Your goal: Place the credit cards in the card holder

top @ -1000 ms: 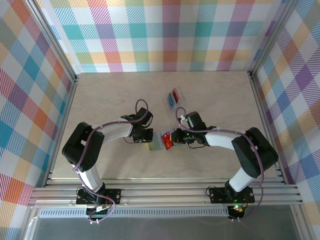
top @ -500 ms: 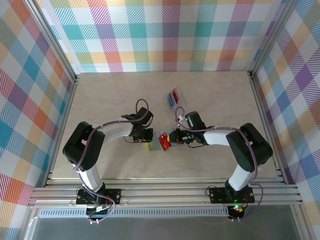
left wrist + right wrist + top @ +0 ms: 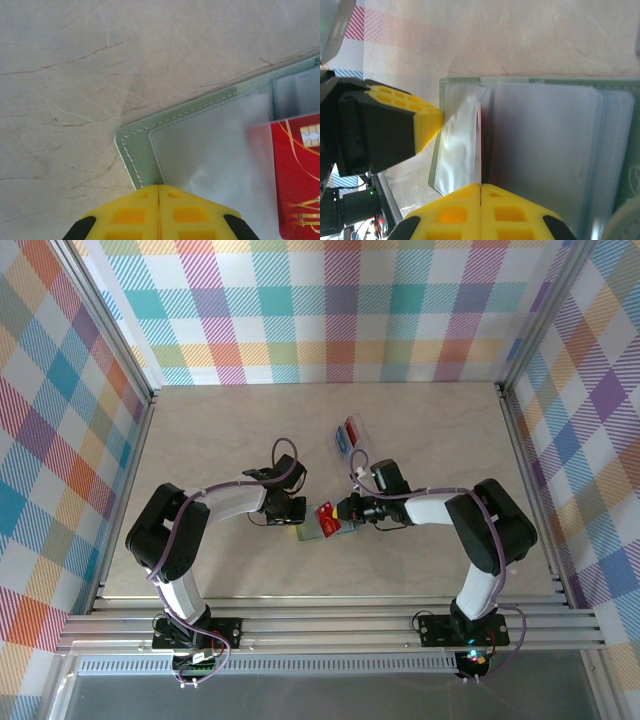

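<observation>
On the table [image 3: 220, 440], the card holder [image 3: 137, 150] lies open. My left gripper [image 3: 158, 192], fingers pressed together, pinches its edge. My right gripper [image 3: 480, 187], likewise closed, pinches a red credit card [image 3: 295, 185] partly under the clear pocket [image 3: 210, 160].

right end effector [image 3: 481, 189]: clamped on red credit card [image 3: 481, 150] | card holder [image 3: 545, 150]: lying open

My left gripper [image 3: 158, 192] and right gripper [image 3: 480, 190] face each other, near, arms bent inward, both sets of fingers pressed together.
</observation>
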